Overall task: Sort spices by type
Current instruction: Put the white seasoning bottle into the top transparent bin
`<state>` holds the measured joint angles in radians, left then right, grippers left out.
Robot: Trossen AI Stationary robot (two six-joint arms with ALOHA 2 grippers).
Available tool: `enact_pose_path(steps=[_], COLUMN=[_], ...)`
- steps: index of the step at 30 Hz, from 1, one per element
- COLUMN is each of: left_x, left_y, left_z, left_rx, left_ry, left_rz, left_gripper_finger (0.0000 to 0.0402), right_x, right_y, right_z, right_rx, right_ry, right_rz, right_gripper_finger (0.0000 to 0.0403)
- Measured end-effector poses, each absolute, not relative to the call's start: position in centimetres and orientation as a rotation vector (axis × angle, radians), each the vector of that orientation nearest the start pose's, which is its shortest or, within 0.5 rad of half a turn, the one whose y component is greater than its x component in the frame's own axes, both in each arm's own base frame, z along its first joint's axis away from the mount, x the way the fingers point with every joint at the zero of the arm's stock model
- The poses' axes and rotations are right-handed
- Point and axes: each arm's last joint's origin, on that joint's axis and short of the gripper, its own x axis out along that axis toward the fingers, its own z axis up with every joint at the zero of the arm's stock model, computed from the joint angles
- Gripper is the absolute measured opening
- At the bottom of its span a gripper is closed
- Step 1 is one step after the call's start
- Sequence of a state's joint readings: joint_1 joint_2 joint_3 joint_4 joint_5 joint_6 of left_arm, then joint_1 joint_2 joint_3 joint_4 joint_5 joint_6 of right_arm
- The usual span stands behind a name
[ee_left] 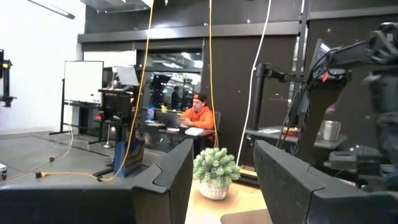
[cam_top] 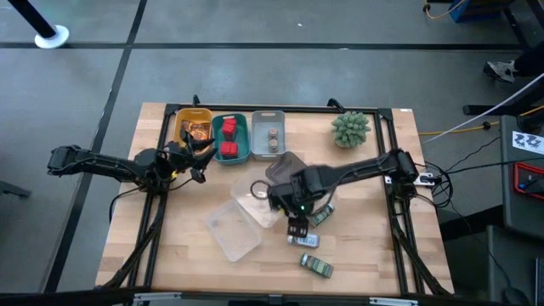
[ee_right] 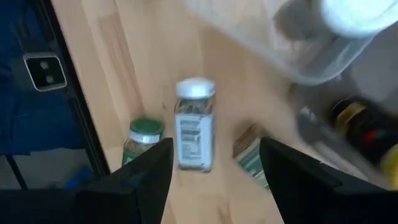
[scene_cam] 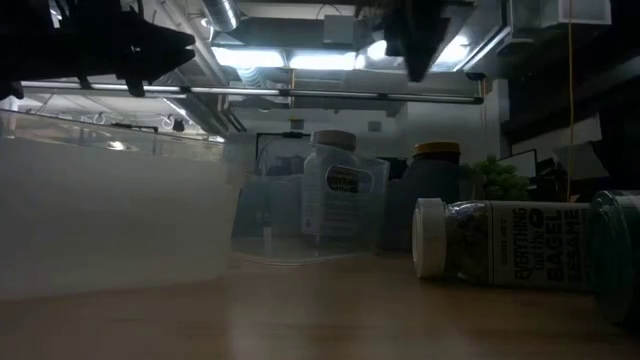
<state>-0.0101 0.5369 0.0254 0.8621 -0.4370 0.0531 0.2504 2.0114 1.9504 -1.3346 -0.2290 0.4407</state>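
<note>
A: Below centre of the high view, the right gripper (cam_top: 297,227) hangs over a white-capped clear spice bottle (ee_right: 194,124) lying on the wooden bench (cam_top: 374,255), fingers apart, empty.

B: Square across its body, I'd say, then descend. Left gripper (cam_top: 201,155): parted, empty, near the yellow bin (cam_top: 180,118).

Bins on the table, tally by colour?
Yellow bin: 1
Teal bin: 1
Grey bin: 1
Dark grey bin: 1
Clear bin: 2
Total: 6
</note>
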Motion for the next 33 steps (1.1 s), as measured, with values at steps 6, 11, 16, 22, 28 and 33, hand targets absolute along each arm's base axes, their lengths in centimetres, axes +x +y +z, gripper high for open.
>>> enact_pose_path(steps=[6, 11, 16, 22, 28, 33], left_x=[12.5, 12.5, 12.5, 12.5, 12.5, 12.5], left_y=[1.1, 1.1, 1.1, 1.1, 1.1, 1.1], left_z=[20.1, 20.1, 20.1, 20.1, 20.1, 20.1], left_rx=[-0.025, -0.025, -0.026, -0.026, -0.026, -0.023], left_ry=[-0.31, -0.31, -0.311, -0.311, -0.311, -0.311], left_rz=[0.43, 0.43, 0.43, 0.43, 0.43, 0.43], left_gripper_finger=[0.0155, 0.0155, 0.0155, 0.0155, 0.0155, 0.0155], right_x=[37.4, 37.0, 36.8, 36.9, 37.1, 37.3], right_y=[13.5, 15.9, 17.4, 17.6, 17.6, 17.7], right_z=[27.5, 26.0, 23.9, 21.5, 20.6, 20.5], right_rx=[0.282, 0.183, 0.145, 0.163, 0.16, 0.183], right_ry=[1.492, 1.43, 1.376, 1.319, 1.281, 1.275], right_rz=[0.049, 0.05, 0.063, 0.035, 0.025, 0.012], right_gripper_finger=[0.0239, 0.0239, 0.0239, 0.0239, 0.0239, 0.0239])
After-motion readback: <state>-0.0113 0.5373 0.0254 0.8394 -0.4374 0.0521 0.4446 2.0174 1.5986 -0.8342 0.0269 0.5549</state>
